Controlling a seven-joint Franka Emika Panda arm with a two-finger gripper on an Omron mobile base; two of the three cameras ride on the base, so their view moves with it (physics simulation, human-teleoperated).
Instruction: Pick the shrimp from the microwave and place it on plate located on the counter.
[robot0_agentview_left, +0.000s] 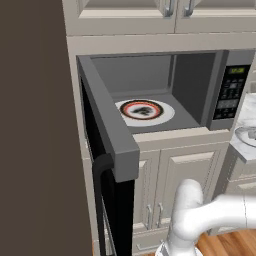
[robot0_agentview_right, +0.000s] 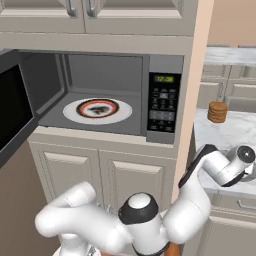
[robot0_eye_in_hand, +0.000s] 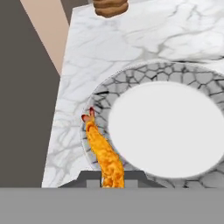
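Observation:
My gripper (robot0_eye_in_hand: 112, 178) is shut on the shrimp (robot0_eye_in_hand: 103, 151), an orange curved piece that rises from between the dark fingertips. The shrimp hangs over the left rim of the plate (robot0_eye_in_hand: 166, 131), which has a pale white centre and a grey crackled rim and rests on the marbled counter (robot0_eye_in_hand: 131, 39). Its red tail reaches just past the rim's outer edge. In the left base view a sliver of that plate (robot0_agentview_left: 247, 136) shows at the right edge. The microwave (robot0_agentview_right: 105, 70) stands open to the left, and my hand (robot0_agentview_right: 244, 157) is over the counter to its right.
Inside the microwave lies a white plate with a red-and-black ring (robot0_agentview_left: 145, 111). Its open door (robot0_agentview_left: 107, 130) juts toward me on the left. A brown stacked item (robot0_agentview_right: 217, 112) sits further back on the counter. A beige wall panel (robot0_agentview_right: 192, 100) separates microwave and counter.

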